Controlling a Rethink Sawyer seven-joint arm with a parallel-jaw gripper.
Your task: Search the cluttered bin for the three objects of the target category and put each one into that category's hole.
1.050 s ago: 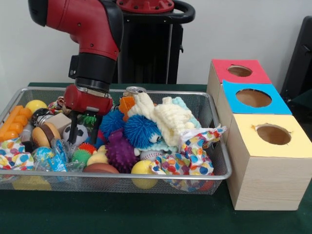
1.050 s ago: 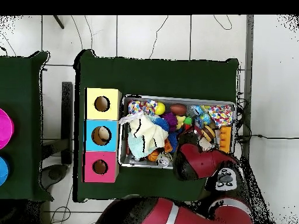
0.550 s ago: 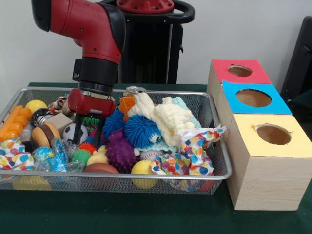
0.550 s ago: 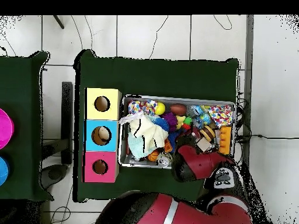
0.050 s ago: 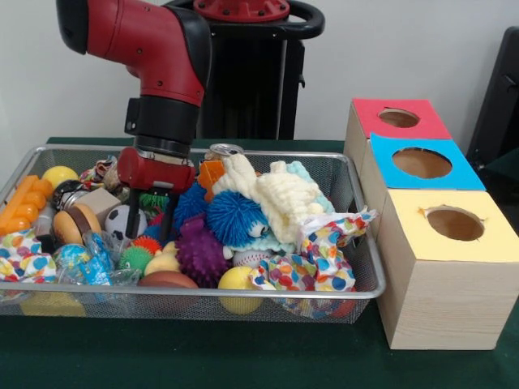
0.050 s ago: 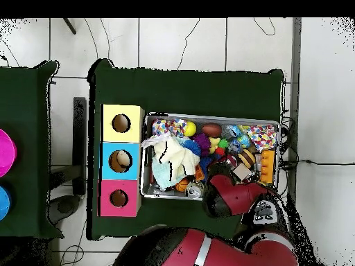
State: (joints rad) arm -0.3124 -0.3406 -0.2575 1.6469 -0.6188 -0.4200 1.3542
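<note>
Hovering low in the left half of the bin (image 5: 203, 293), gripper (image 5: 147, 237) with both black fingers spread apart and nothing between them; right so far?

Right; empty and parted; tips just above the soccer ball (image 5: 122, 220) and close in front of the green spiky ball (image 5: 150, 200).

And the target category?

Cannot tell from here; likely candidates heaped mid-bin: blue spiky ball (image 5: 233, 217), purple spiky ball (image 5: 200, 255), the green one nearer the back edge; three holes waiting off the bin's right end: red hole (image 5: 398, 118), blue hole (image 5: 422, 163), yellow hole (image 5: 455, 224).

How to do the pick well, then?

Centre over one item only; keep the fingers wide on the way down; straddle the ball at its widest; avoid pinching a neighbour or the cream knit cloth (image 5: 280, 194); close gently, since spikes will probably squash and slip; lift straight up, clear of the mesh rim, before heading right.

Main risk?

Dragging two toys out together; probably worth a short pause after the lift to check.
</note>
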